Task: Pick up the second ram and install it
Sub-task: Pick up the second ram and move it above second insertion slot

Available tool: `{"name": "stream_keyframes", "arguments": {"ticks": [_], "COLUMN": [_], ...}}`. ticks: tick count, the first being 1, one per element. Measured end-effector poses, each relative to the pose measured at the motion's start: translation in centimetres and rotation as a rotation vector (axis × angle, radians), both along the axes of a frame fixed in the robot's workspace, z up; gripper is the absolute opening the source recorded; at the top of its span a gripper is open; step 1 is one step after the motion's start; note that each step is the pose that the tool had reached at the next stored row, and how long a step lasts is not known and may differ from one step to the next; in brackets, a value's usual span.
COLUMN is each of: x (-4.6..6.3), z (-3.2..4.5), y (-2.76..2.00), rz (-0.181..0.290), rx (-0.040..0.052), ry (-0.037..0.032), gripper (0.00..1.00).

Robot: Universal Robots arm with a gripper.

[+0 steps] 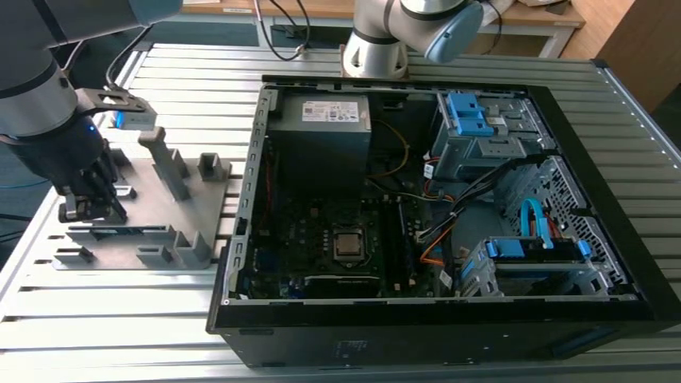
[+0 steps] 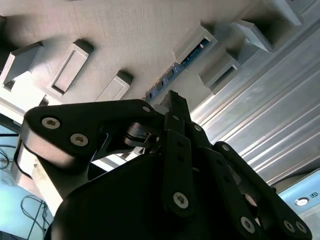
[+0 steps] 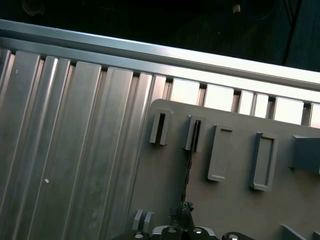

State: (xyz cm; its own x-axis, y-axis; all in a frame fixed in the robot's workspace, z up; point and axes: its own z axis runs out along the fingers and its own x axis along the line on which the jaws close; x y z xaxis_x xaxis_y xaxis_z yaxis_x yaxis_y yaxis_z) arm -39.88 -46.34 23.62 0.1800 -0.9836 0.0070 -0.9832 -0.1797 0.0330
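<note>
— Gripper (image 2: pixel 173 100) links, black and close up, look drawn narrow. Holding anything?
— Its tips are closed on one end of the second ram (image 2: pixel 187 59), which lies edge-on in a slot of the grey fixture plate (image 3: pixel 235 210), between small blocks (image 3: pixel 159 128).
— And the open computer case (image 1: pixel 426 323)?
— Just beside the plate, toward the exterior view's right, both on the slatted table (image 1: pixel 107 327).

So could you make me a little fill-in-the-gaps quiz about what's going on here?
1. The second ram stands on edge in the ____ fixture plate.
2. The gripper is over that plate, on the exterior view's ____.
3. The computer case beside the plate lies with its side ____.
Missing words: grey, left, open.
</note>
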Motion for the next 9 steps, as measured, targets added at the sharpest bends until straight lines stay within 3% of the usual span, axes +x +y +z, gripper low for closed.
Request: {"name": "stream_keyframes", "arguments": {"ticks": [4,5,6,9], "x": [0.0,0.0,-0.04,-0.09], "z": [0.0,0.0,0.0,-0.1], "y": [0.0,0.0,0.01,0.01], "rz": [0.029,0.029,0.029,-0.008], "rx": [0.0,0.0022,0.0115,0.015], "ry": [0.0,0.0001,-0.0002,-0.0006], "gripper": [0.1,0.1,0.1,0.1]}}
